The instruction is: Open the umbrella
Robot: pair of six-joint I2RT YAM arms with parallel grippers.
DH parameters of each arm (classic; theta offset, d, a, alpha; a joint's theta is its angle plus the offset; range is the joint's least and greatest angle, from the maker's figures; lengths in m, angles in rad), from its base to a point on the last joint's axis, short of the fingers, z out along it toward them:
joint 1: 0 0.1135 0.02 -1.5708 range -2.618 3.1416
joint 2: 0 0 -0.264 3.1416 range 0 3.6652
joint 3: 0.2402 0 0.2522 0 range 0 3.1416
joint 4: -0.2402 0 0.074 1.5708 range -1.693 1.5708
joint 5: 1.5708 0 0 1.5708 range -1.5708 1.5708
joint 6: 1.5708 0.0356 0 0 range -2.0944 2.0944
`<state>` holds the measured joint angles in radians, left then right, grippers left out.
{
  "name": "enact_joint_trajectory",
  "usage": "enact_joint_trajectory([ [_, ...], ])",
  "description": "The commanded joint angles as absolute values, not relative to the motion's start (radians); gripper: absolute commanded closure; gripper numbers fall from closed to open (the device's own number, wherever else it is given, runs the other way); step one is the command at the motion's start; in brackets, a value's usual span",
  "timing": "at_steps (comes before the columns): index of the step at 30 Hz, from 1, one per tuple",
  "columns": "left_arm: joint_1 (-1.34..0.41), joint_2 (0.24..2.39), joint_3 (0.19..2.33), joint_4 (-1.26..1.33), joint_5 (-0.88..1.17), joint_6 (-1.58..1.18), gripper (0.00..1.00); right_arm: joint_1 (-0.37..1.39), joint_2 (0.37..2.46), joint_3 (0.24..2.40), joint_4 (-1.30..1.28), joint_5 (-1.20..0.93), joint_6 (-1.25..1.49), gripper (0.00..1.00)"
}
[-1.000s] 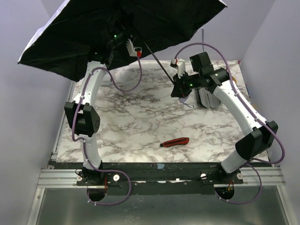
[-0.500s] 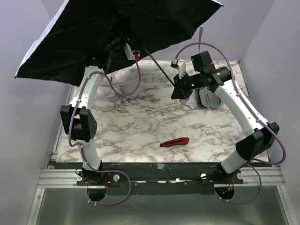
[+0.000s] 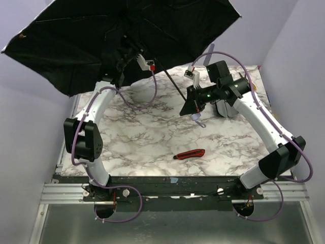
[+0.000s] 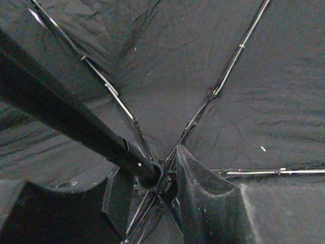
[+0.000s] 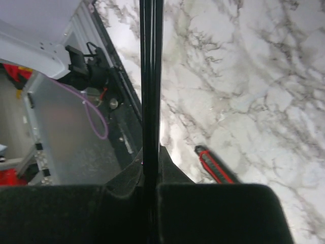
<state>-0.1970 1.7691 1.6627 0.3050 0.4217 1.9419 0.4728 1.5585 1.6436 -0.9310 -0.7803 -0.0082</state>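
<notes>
The right gripper (image 5: pixel 151 190) has its jaws closed tight on the thin black shaft (image 5: pixel 151 76) of the umbrella (image 3: pixel 101 40), low on the stem. The handle end and its strap hang just below its fingers. I judge this grip is there to anchor the stem, so the other arm has something fixed to push against.

Up the shaft, tucked under the canopy, the left gripper (image 4: pixel 151 168) has a finger on either side of the sliding collar (image 4: pixel 147 175) where the ribs meet. Its fingers stand partly apart. I cannot tell whether the pads are pressing on the collar or only flank it.

Directly beyond those fingertips the canopy fans out on all sides, black lining towards the wrist camera and ribs (image 4: pixel 223 76) drawn straight. It looks spread to its full reach, so the opening seems as good as done.

Far below the right gripper, well apart from both arms, a red-and-black utility knife (image 3: pixel 189 154) lies on the marble table (image 3: pixel 152 132).
</notes>
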Motion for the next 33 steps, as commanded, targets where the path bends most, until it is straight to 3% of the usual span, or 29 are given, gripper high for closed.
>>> enact_joint_trajectory([
  [1, -0.222, 1.725, 1.605, 0.33, 0.347, 1.974, 0.59, 0.472, 1.456, 1.593, -0.668, -0.886, 0.15, 0.99],
  [6, -0.25, 1.684, 1.533, 0.301, 0.402, 1.988, 0.47, 0.471, 1.414, 1.529, -0.533, -0.885, 0.233, 0.99],
  [23, -0.272, 1.538, 1.315, 0.384, 0.382, 1.789, 0.28, 0.47, 1.255, 1.304, -0.311, -0.542, 0.26, 1.0],
  [33, -0.251, 1.35, 1.124, 0.275, 0.35, 1.486, 0.27, 0.468, 1.209, 1.104, -0.052, -0.702, 0.399, 1.0],
])
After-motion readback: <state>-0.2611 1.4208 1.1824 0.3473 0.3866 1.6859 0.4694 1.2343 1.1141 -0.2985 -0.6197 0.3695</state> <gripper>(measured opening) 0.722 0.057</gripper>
